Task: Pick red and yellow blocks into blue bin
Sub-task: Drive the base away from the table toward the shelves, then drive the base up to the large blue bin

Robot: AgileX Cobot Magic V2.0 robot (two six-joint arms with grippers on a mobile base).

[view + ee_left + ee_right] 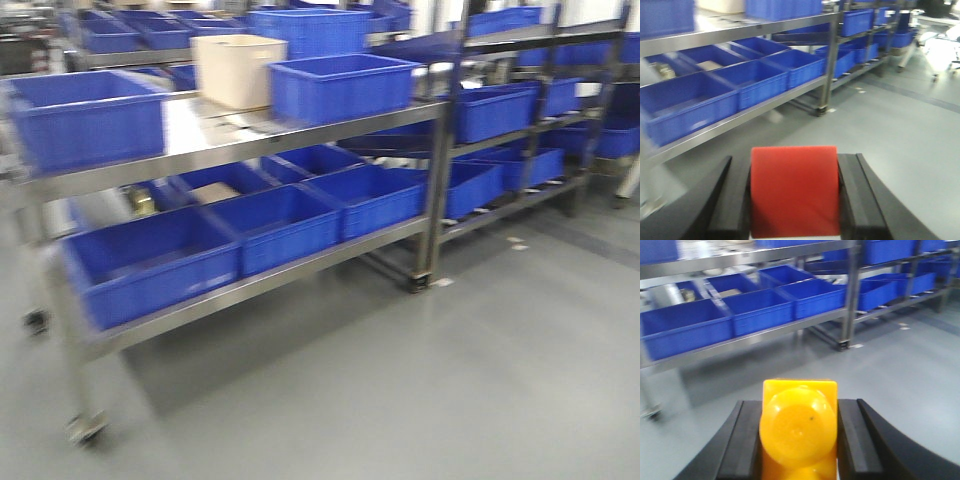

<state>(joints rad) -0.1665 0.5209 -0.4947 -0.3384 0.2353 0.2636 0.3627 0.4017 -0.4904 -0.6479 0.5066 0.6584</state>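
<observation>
My left pincer (795,212) is clamped on the red cube (794,192), and the right pincer (799,450) on the yellow brick (798,422). Both hang over bare grey floor (900,370), well apart from the blue bins (290,240) on the steel rack (250,145). With a smooth matt cube, a glossy round-studded brick and flat black pads (852,200), either block could slip. The bins look alike, so I might choose wrong.

Left gripper (794,167) fingers (732,210) clamp red block (794,200); right gripper (799,410), yellow brick (799,432).
</observation>
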